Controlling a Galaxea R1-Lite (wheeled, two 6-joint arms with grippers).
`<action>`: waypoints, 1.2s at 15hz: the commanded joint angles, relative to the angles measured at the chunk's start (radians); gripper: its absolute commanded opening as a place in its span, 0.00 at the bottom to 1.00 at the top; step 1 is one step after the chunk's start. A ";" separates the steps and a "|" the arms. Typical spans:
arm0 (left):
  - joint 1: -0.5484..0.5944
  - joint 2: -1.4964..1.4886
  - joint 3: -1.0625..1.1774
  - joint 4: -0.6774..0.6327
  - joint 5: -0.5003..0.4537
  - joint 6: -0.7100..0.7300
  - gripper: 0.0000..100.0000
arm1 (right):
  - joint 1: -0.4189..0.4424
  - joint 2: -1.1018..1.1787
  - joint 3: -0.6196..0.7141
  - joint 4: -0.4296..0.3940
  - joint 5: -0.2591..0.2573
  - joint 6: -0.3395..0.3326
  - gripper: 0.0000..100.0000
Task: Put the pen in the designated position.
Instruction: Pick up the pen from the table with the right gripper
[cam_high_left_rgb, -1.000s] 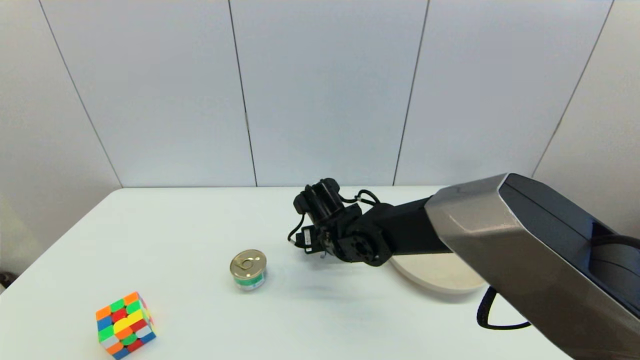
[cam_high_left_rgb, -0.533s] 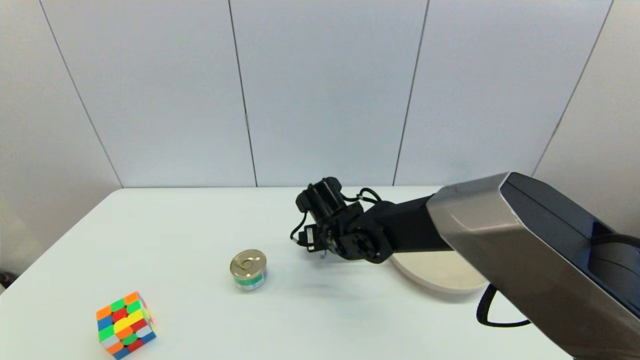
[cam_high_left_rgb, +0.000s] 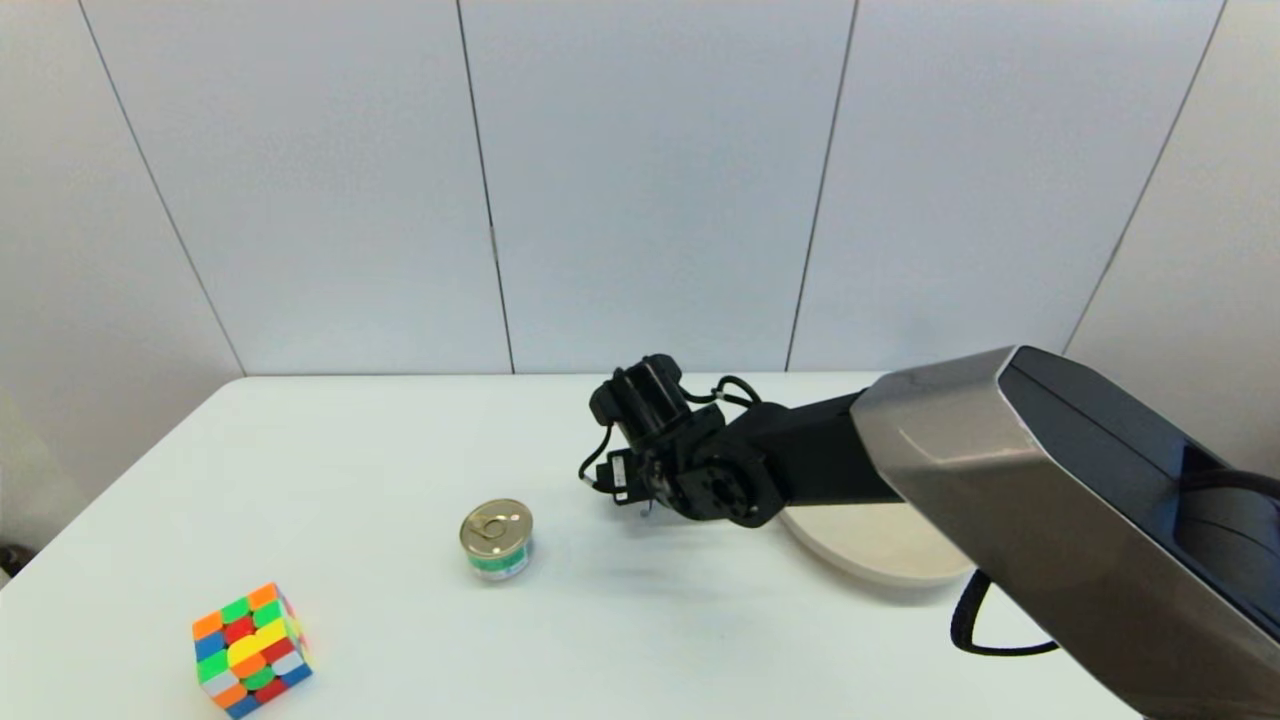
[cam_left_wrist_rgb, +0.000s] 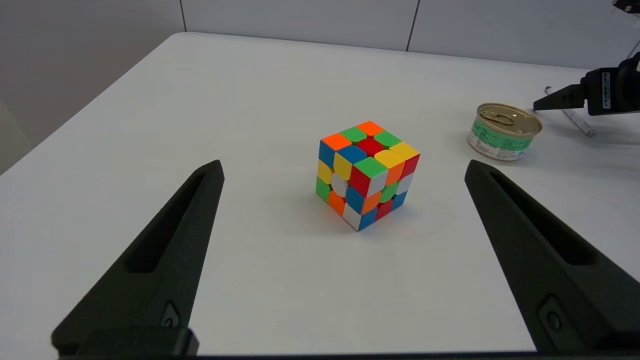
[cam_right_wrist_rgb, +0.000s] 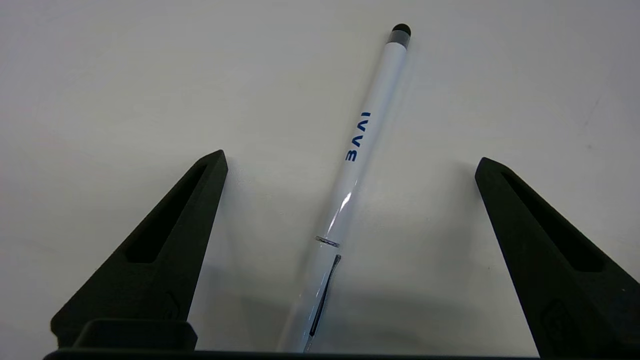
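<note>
My right gripper (cam_right_wrist_rgb: 350, 165) is low over the white table (cam_high_left_rgb: 330, 470), reached out toward the middle, just left of the beige plate (cam_high_left_rgb: 880, 550). Its fingers (cam_right_wrist_rgb: 165, 240) are spread wide and hold nothing. The pen (cam_right_wrist_rgb: 357, 155) lies flat on the bare tabletop in the gap between them, touching neither finger. It runs lengthwise away from the wrist, its dark tip at the far end and its clip end near the wrist. Blue print shows on the white barrel.

From the left wrist camera, the pen (cam_left_wrist_rgb: 575, 116) shows as a thin line on the table beyond the can (cam_left_wrist_rgb: 504, 131), partly covered by one right fingertip (cam_left_wrist_rgb: 555, 99). I cannot tell from there whether that fingertip touches the table. In the head view the pen is hidden under my right wrist.

My left gripper (cam_left_wrist_rgb: 342, 167) hangs over the table's left near part, fingers wide apart and empty, with the colour cube (cam_left_wrist_rgb: 367, 174) on the table ahead of them. The cube (cam_high_left_rgb: 252, 650) stands near the left front corner; the can (cam_high_left_rgb: 497, 540) stands between the cube and the right gripper, apart from both.
</note>
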 joint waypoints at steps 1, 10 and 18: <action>0.000 0.000 0.000 -0.001 0.000 0.000 1.00 | 0.016 0.005 0.000 0.002 0.001 0.001 1.00; 0.001 0.000 0.000 -0.001 0.000 -0.001 1.00 | 0.016 0.016 -0.001 0.003 -0.001 0.013 1.00; 0.000 0.000 0.000 -0.001 0.000 0.000 1.00 | 0.012 0.016 -0.001 0.016 -0.009 0.025 0.00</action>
